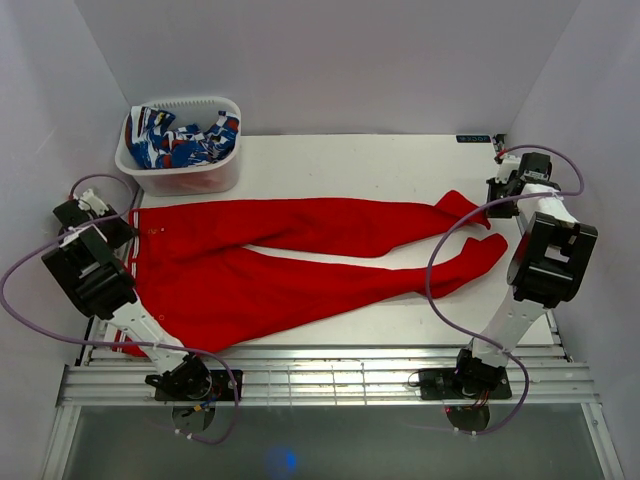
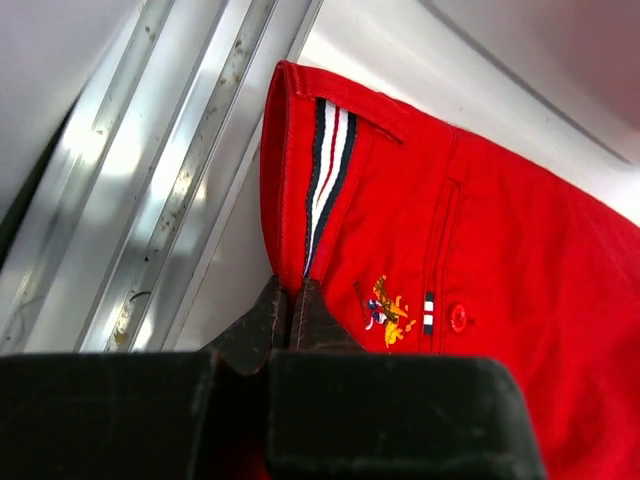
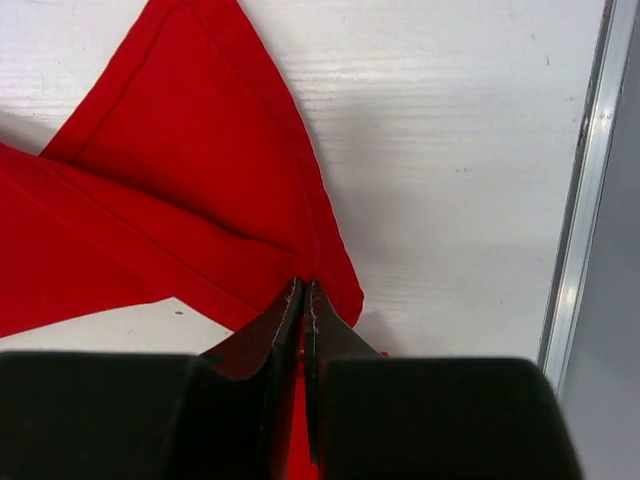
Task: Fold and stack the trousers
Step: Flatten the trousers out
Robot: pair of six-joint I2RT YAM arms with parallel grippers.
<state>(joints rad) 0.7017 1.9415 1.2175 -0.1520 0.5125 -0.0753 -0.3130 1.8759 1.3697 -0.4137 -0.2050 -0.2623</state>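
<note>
The bright red trousers [image 1: 280, 270] lie spread flat on the white table [image 1: 350, 160], waist at the left, both legs running right. My left gripper [image 1: 122, 232] is at the waist's left end. In the left wrist view it [image 2: 290, 288] is shut on the waistband edge of the trousers [image 2: 480, 250], beside a striped tab and an embroidered logo. My right gripper [image 1: 492, 205] is at the far leg's end. In the right wrist view it [image 3: 303, 285] is shut on the cuff corner of the trousers [image 3: 180, 200], with red fabric between the jaws.
A clear plastic bin [image 1: 180, 178] at the back left holds a blue-white-red patterned cloth [image 1: 180, 140]. Metal rails [image 1: 330, 375] run along the table's near edge. The table's right edge rail [image 3: 585, 200] is close to my right gripper. Grey walls enclose the table.
</note>
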